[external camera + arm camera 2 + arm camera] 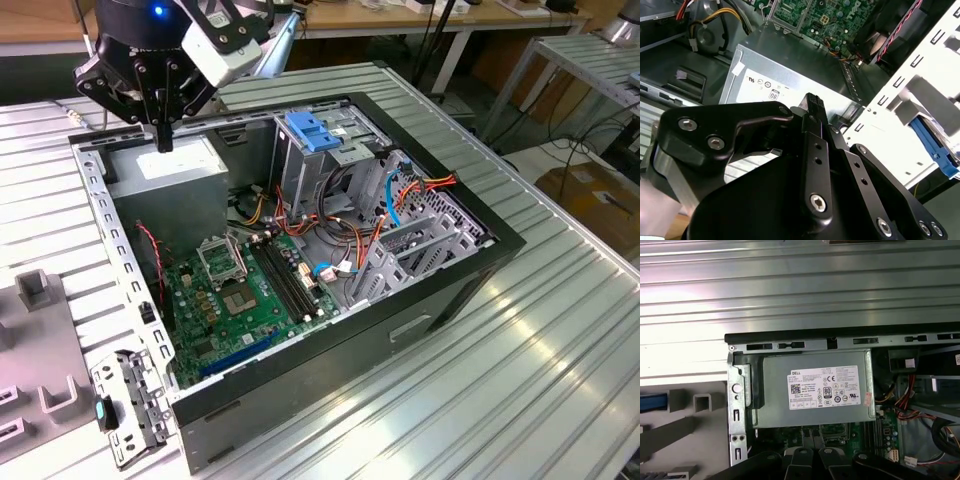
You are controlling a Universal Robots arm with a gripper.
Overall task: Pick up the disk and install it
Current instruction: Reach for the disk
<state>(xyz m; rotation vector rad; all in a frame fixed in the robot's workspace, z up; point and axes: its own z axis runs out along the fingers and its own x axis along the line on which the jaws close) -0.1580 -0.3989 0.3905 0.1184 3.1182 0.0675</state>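
Exterior view: claw [163,140] sits upper left of frame, the arm above it cut off by the frame edge. Black fingers are pressed together into one narrow tip, nothing pinched. It hangs just over the grey box [165,172] with a white sticker, in the back corner of the open computer case [300,385]; can't tell if it touches.

Second wrist view: matte black claw links with hex screws block most of the box [785,82]. One ribbed fingertip [813,102] shows, the other is hidden behind it.

Disk [652,402] shows in the first wrist view as a blue strip cut by the frame edge. It lies outside the case wall beside square grey fixture blocks [702,402] on the bench [800,290]; label and dark body hidden.

The second wrist view has a blue bar [935,147] past the washed-out white case frame; can't tell if it's the disk.

Bench is ribbed aluminium, glossy. Inside the case are a green motherboard [255,290] and a perforated metal cage [300,170] with a blue plastic latch [312,132] on top. Orange and red cables [440,183] are tangled, some ends in plain view on top of the metal at the case's edge.
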